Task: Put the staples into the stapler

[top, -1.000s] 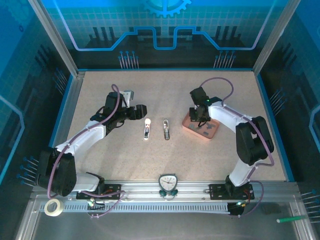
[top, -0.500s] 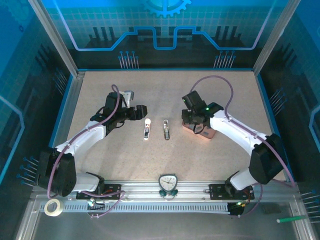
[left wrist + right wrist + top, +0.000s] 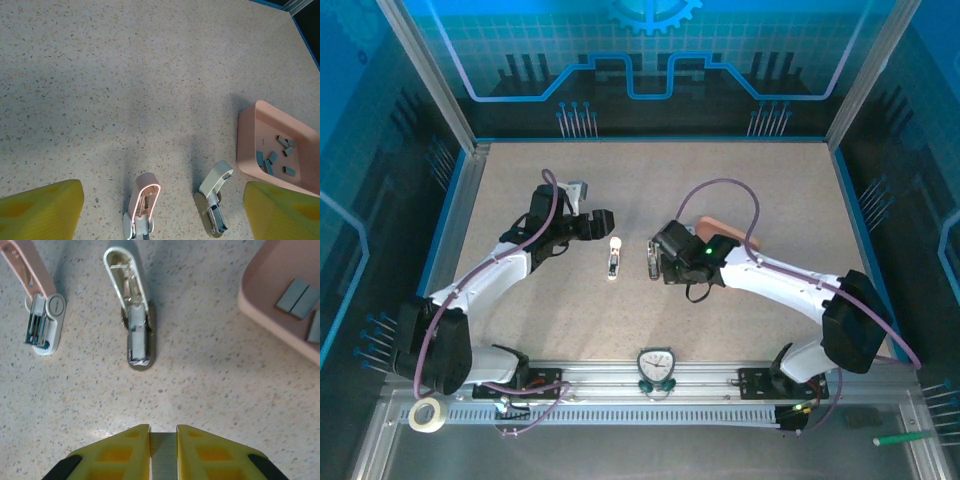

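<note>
Staples within right claw grip

No readable text, brand or number in any view. The small round dial on the near rail has face markings too small to make out. The back panel carries a blue gear emblem and line graphics, with no legible lettering.
</note>
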